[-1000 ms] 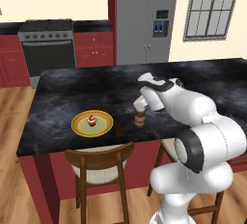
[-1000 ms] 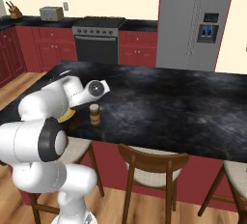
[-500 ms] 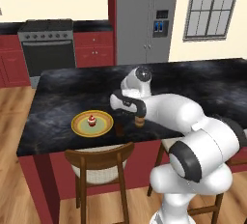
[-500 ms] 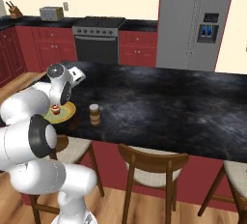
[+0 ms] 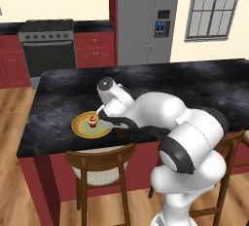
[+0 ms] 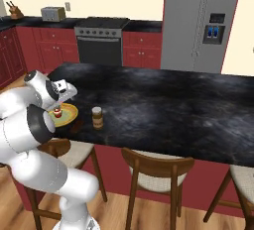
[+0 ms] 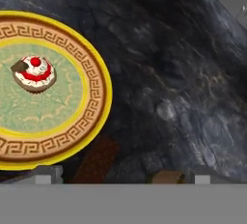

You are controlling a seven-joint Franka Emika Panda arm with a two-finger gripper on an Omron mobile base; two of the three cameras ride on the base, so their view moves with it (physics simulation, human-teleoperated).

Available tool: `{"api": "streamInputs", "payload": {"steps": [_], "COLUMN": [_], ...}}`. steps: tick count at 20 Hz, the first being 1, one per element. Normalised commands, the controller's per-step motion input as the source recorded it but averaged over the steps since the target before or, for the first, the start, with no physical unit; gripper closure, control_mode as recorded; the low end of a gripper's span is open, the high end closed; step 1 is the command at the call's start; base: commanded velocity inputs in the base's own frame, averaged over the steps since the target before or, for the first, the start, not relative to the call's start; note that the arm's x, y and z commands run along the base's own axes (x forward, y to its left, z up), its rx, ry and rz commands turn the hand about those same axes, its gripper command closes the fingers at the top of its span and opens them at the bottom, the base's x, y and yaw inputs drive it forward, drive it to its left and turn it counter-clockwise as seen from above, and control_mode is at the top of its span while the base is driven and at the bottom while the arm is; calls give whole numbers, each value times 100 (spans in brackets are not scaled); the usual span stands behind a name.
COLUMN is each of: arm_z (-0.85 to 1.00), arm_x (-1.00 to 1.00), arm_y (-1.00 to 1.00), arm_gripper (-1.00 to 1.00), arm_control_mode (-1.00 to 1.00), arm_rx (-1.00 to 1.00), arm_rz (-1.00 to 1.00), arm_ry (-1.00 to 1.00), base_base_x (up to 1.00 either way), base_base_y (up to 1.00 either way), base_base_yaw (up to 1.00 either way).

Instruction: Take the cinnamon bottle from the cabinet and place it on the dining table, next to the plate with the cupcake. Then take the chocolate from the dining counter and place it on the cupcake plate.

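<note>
One round yellow plate (image 7: 99, 102), marbled dining table (image 7: 169, 73)

Your hand view crops the plate (image 7: 99, 117) at its left edge; chocolate (image 7: 98, 159) runs under the bottom band. Left base view: arm hides the cinnamon bottle.

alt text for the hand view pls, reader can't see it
A yellow plate with a greenish centre lies on the black marbled dining table, holding a tiny cupcake with a red top. A dark brown chocolate bar lies just off the plate's rim, near the bottom.
</note>
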Motion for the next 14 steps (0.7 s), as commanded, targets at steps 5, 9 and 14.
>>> {"api": "streamInputs", "payload": {"steps": [5, 9, 14], "arm_z": [-15, -99, -68], "arm_x": [-23, -9, 0], "arm_y": [-3, -2, 0], "arm_gripper": [-100, -100, -100], "arm_control_mode": [-100, -100, -100], "arm_rx": [3, 0, 0], "arm_rz": [-18, -32, -19], "arm_ry": [36, 34, 7], "base_base_x": [0, 0, 0], "base_base_y": [0, 0, 0], "base_base_yaw": [0, 0, 0]}}
